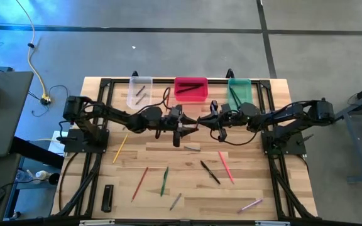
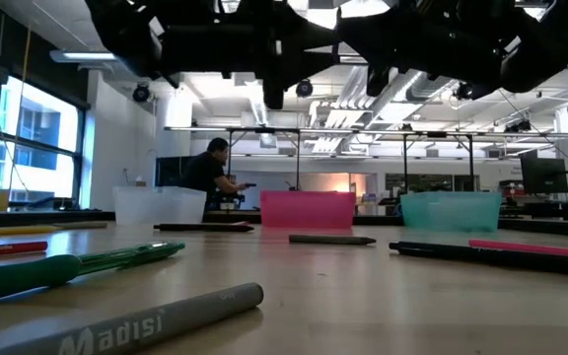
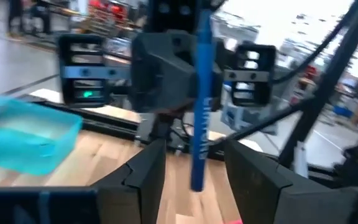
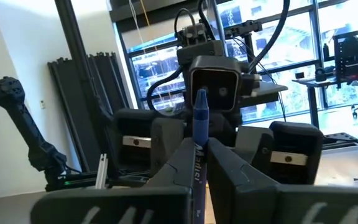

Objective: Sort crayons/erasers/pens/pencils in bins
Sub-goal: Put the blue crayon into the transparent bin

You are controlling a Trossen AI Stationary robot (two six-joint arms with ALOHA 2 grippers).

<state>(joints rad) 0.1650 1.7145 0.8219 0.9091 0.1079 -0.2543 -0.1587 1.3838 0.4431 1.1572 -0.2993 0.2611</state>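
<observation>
Overhead, the wooden desk [image 1: 244, 188] carries three bins along its far edge: clear bin [image 1: 139, 91], pink-red bin [image 1: 190, 88], green bin [image 1: 239, 90]. Both dark arms meet mid-desk, just in front of the pink-red bin, grippers facing each other. Left gripper [image 1: 182, 125]: jaws stand apart, with a blue pen [image 3: 201, 93] upright in the gap between them, seemingly untouched on either side. Right gripper [image 1: 216, 120]: jaws together, clamped on that same pen's lower barrel in its wrist view. Reads as a handover step, pen passing right to left, release side still holding. Loose sticks lie scattered on the near half of the desk: black pen [image 1: 210, 172], pink stick [image 1: 225, 167], green pen [image 1: 164, 181], red stick [image 1: 139, 184], yellow pencil [image 1: 119, 148], grey marker [image 2: 126, 323] nearest the low camera. Next move, likely: left gripper closes on the pen, right gripper lets go, left arm carries it to a bin.
</observation>
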